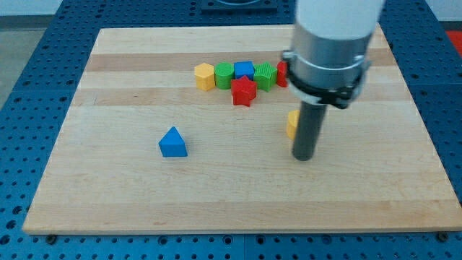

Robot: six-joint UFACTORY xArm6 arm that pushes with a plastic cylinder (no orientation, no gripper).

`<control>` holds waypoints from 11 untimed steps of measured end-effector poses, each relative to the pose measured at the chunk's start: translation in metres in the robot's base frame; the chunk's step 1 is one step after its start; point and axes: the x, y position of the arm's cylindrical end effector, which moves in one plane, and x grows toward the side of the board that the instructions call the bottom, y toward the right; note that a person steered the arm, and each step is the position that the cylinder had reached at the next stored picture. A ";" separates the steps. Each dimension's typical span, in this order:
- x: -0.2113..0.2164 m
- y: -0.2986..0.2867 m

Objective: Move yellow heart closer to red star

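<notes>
On the wooden board (pixel 130 188) in the single camera view, you have the arm's pale housing (pixel 333 43) coming down from the far right, ending in the dark rod. Its lower end, my tip (pixel 304 157), rests on the board near the right of centre. No jaws exist on this rig, so nothing can be said to be apart or together; the rod only pushes.

Just left of the rod, touching or nearly touching its shaft, you can see a sliver of the yellow heart (pixel 291 123). Most of it is hidden behind the rod, so its shape cannot be confirmed; you would take it for the heart because the other yellow piece has flat sides. The tip sits on its right and slightly nearer side, which suits a push toward the far left.

That is where the red star (pixel 244 92) lies, just in front of a far row: yellow hexagon block (pixel 205 76), green block (pixel 224 74), blue block (pixel 244 70), ribbed green block (pixel 265 75), and a red block (pixel 282 73) half hidden by the housing. Heart and star stand somewhat apart, with clear board between. A blue triangle (pixel 172 142) sits alone, well to the near left.

You should judge the push as barely under way; steering too far risks knocking the row.
</notes>
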 end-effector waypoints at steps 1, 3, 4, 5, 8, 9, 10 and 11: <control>-0.011 0.022; -0.043 0.021; -0.046 0.007; -0.046 -0.019; -0.065 -0.048; -0.069 -0.059; -0.069 -0.068; -0.069 -0.069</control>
